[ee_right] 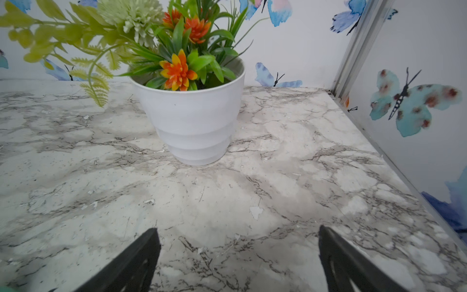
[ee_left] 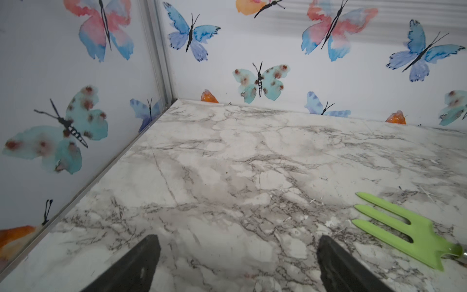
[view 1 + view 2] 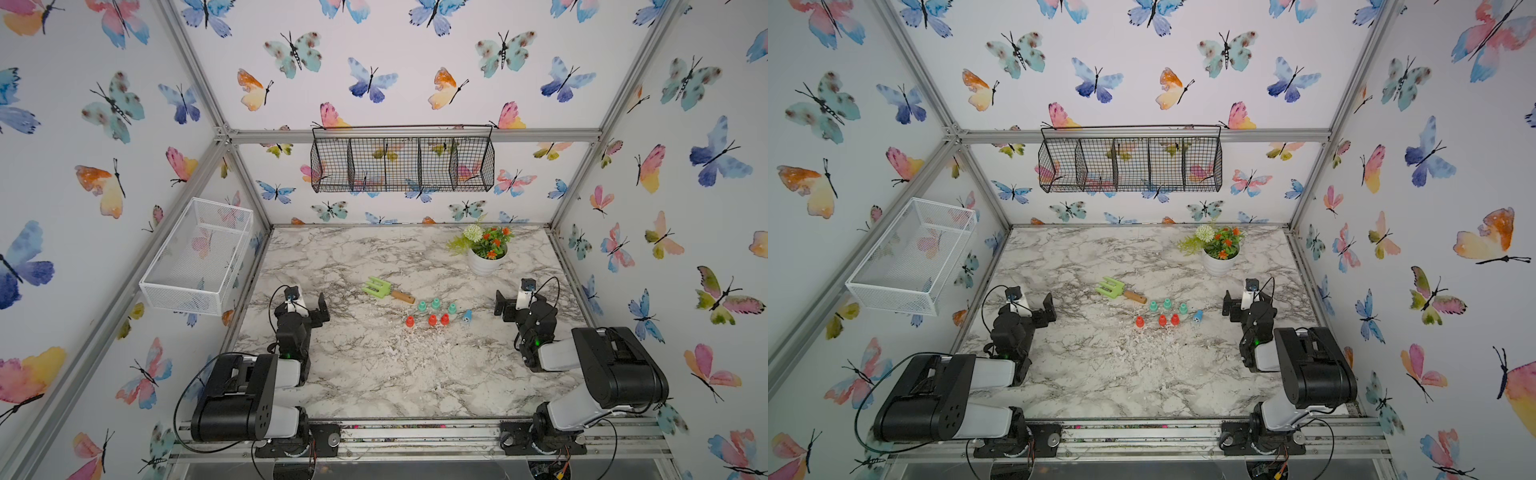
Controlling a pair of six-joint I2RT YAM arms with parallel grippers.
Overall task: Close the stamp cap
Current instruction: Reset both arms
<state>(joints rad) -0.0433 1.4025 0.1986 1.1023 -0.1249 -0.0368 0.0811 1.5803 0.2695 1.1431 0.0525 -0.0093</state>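
Both tools idle: my left gripper [image 2: 237, 240] and right gripper [image 1: 237, 232] stand fully spread, holding nothing. Approach not yet begun. Blue stamp [image 3: 467, 316] lies tipped on the table [image 3: 374, 374] beside red stamps [image 3: 432, 320] and teal stamps [image 3: 436, 304], nearer my right (cap too small to confirm). Next, I judge: reach in, locate cap.

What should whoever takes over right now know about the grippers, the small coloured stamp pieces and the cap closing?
Left gripper: open, empty, low above the marble tabletop.
Right gripper: open, empty, facing the white flower pot.
Mid-table: three small teal plastic stamp pieces in a row, three red ones in a row nearer the arms, one small blue piece on its side towards the right arm.
Green garden fork with wooden handle lies beside the teal row.
Done: nothing gripped yet. Left: the whole capping; cap versus stamp body is too small to tell.
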